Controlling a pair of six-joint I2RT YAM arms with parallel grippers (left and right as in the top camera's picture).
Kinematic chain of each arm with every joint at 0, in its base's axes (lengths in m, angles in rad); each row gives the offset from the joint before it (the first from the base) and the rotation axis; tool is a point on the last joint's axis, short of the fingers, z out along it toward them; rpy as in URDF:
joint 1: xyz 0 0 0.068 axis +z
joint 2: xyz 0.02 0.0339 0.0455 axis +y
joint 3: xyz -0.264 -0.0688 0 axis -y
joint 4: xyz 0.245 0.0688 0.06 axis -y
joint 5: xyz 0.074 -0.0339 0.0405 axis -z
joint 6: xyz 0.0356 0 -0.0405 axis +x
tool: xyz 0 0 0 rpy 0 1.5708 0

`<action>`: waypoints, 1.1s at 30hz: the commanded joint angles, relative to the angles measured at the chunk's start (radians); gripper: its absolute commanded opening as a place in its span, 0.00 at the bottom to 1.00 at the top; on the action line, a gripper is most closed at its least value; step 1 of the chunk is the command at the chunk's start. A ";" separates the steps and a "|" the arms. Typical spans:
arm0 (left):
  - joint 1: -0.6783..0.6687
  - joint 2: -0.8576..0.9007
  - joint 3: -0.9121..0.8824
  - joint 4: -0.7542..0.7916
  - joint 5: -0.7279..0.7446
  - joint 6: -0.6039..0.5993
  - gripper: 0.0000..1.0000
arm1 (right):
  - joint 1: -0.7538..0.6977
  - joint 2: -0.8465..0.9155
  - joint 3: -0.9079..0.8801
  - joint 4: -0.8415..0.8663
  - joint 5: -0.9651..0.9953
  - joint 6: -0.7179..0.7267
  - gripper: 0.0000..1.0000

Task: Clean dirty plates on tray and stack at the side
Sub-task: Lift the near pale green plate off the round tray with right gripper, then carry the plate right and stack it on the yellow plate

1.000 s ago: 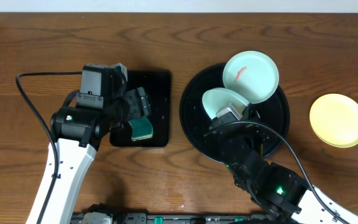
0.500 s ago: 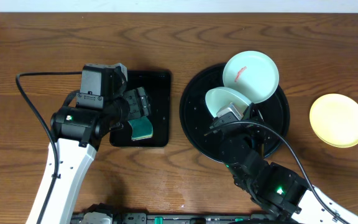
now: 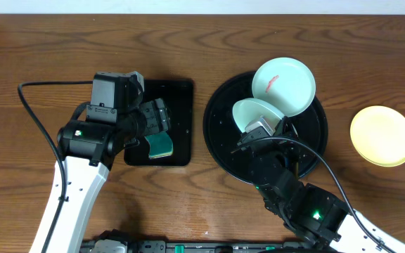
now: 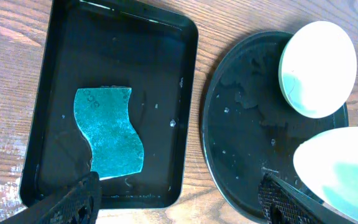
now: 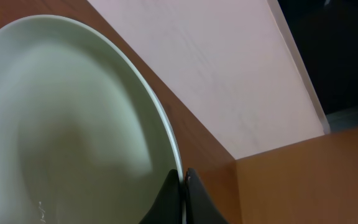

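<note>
Right pincer (image 5: 182, 186) clamped mint plate (image 3: 250, 112) by its rim, tilted above tray (image 3: 220, 151). Left pincer (image 4: 176, 200) gaped over sponge (image 4: 107, 134) (not grasped). Wiping step pending; next, probably: grip sponge, scrub plate.

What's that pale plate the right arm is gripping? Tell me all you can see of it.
The plate is small, round and glossy, pale mint-white, like glazed ceramic, with a shallow upturned rim. It stands tilted over the round black tray, its rim pinched between the fingers of the right hand. The face toward the wrist camera shows no smear. Whether its lower edge touches the tray is hidden.
</note>
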 commanded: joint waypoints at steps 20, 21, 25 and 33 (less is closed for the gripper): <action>0.002 -0.004 0.016 -0.002 0.005 0.010 0.82 | 0.011 -0.010 0.026 0.007 0.036 -0.006 0.01; 0.002 -0.004 0.016 -0.002 0.005 0.010 0.82 | 0.011 -0.010 0.026 0.007 0.036 -0.006 0.01; 0.002 -0.004 0.016 -0.002 0.005 0.010 0.82 | 0.010 -0.010 0.026 0.011 0.035 0.008 0.01; 0.002 -0.004 0.016 -0.002 0.005 0.010 0.82 | -0.168 0.042 0.016 -0.108 -0.166 0.432 0.01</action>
